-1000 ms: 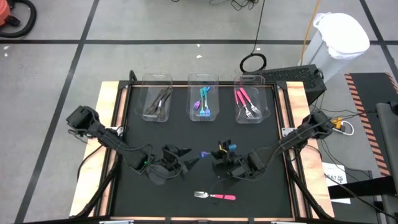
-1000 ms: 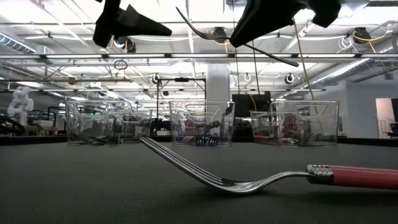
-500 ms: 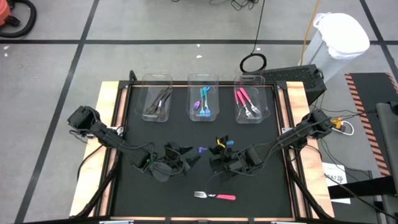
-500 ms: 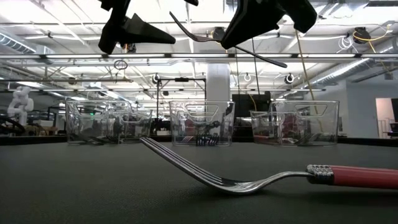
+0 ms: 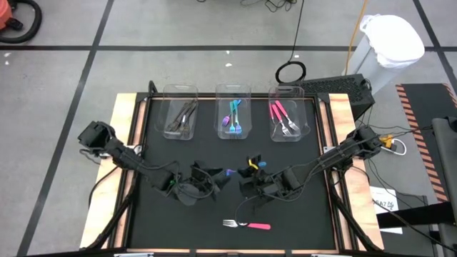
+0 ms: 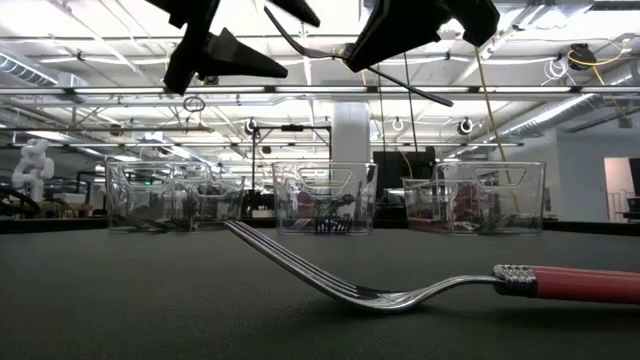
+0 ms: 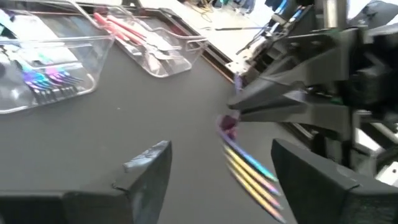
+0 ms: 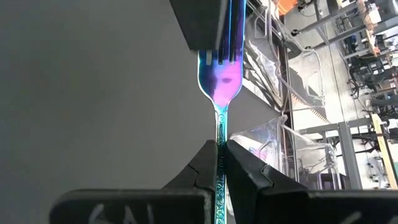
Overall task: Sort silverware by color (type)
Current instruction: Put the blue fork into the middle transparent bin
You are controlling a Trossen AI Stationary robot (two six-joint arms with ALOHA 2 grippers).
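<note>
While your right gripper clamps the iridescent fork by its handle above mid-counter, your left gripper faces it with fingers apart around the tines. Near the counter's front edge lies a pink-handled fork.

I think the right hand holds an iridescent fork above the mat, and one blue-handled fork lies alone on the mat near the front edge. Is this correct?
Not quite: the fork lying alone on the mat is the pink-handled fork, not blue-handled; the high and low views show this. The rest holds: the right hand grips the iridescent fork above the mat.
</note>
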